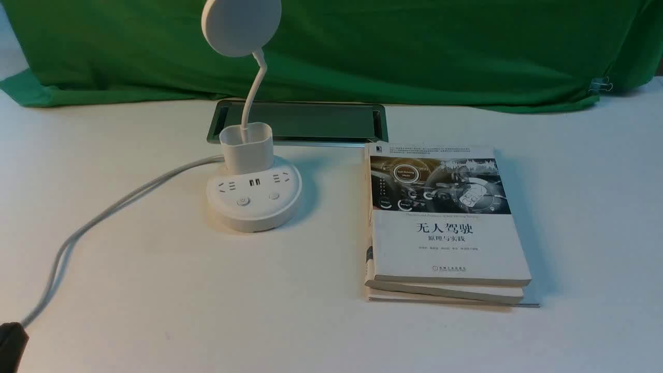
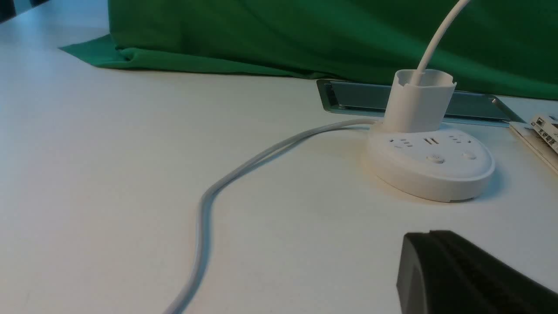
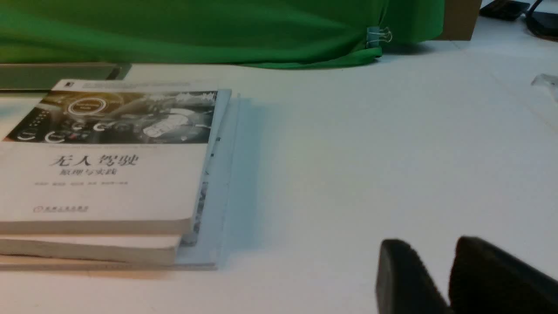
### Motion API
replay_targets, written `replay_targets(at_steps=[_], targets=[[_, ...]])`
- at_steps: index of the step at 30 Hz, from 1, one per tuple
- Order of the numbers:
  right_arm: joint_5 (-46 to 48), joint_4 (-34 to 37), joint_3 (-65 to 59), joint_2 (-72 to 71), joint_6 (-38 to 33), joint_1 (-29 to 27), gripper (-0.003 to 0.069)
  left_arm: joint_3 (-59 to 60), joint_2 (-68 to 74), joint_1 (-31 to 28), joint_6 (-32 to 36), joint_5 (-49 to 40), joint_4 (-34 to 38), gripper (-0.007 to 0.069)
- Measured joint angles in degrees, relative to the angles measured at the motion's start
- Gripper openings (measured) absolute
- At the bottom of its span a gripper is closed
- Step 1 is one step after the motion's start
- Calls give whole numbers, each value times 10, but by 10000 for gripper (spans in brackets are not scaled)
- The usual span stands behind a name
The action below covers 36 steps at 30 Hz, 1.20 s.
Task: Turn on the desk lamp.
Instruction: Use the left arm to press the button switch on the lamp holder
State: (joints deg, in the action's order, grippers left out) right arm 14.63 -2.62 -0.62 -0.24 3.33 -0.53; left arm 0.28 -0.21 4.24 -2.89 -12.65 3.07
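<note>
The white desk lamp stands left of centre on the table, with its round base [image 1: 254,199], cup holder [image 1: 246,147] and disc head [image 1: 241,26] on a thin neck. Two round buttons [image 1: 243,201] [image 1: 274,196] sit on the front of the base. No glow shows from the head. In the left wrist view the base [image 2: 431,174] lies ahead of my left gripper [image 2: 429,261], which is shut and empty, well short of it. That gripper [image 1: 10,344] shows at the front view's lower left corner. My right gripper [image 3: 433,248] hovers over bare table with a narrow gap between its fingers, holding nothing.
A stack of books [image 1: 445,223] [image 3: 104,174] lies right of the lamp. The lamp's grey cable [image 1: 103,217] [image 2: 244,170] runs from the base toward the front left. A metal-rimmed slot [image 1: 311,122] is set in the table behind the lamp, before a green cloth [image 1: 414,46].
</note>
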Motion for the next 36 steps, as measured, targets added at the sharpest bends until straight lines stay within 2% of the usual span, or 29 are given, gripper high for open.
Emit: replay_targets(at_steps=[33, 36], targets=[[0, 0, 0, 0, 0, 0, 238, 0, 0, 0, 1, 2, -14, 1], [0, 0, 0, 0, 0, 0, 238, 0, 0, 0, 2, 62, -31, 1]])
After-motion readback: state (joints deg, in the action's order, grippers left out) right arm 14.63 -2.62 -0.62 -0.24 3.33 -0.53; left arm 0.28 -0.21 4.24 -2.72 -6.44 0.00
